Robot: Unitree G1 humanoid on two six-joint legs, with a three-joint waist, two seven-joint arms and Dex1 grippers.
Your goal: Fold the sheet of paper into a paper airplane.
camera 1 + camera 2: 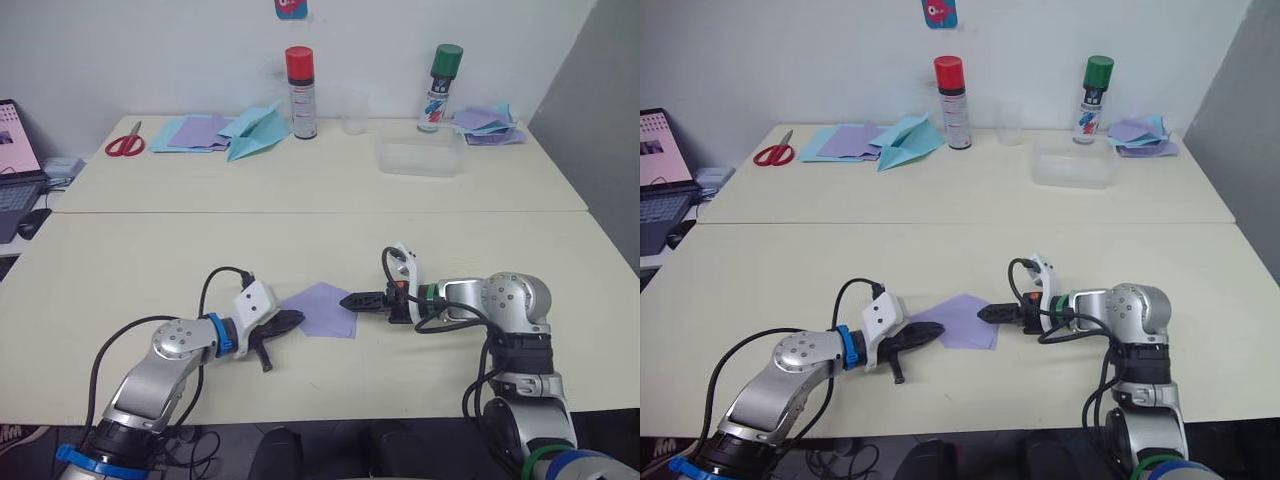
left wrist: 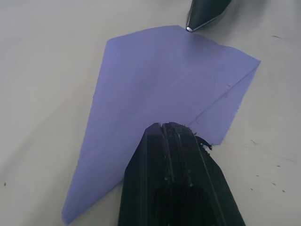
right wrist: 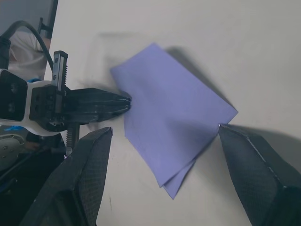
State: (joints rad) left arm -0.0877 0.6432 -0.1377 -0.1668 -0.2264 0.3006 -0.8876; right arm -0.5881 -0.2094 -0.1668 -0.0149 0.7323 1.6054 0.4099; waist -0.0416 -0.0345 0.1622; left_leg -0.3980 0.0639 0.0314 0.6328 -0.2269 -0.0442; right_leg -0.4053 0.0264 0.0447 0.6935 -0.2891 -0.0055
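Note:
The lavender sheet of paper (image 1: 322,308) lies flat on the near table between my two grippers. It is folded over, and two layers show at one corner (image 3: 178,184). My left gripper (image 1: 296,319) is shut, its closed tip (image 2: 169,127) resting on the sheet's left corner; I cannot tell whether paper sits between the fingers. My right gripper (image 1: 350,300) is open, its fingers spread wide in the right wrist view. One fingertip (image 3: 222,127) touches the sheet's right corner, while the other finger (image 3: 94,169) hangs off the paper. No finished paper airplane in lavender is in view.
On the far table lie red scissors (image 1: 125,142), piles of purple and blue sheets (image 1: 195,132), a light-blue paper plane (image 1: 256,132), a red-capped can (image 1: 301,92), a clear cup (image 1: 353,115), a clear container (image 1: 420,157), a green-capped can (image 1: 440,88) and more sheets (image 1: 488,125). A laptop (image 1: 15,170) sits at far left.

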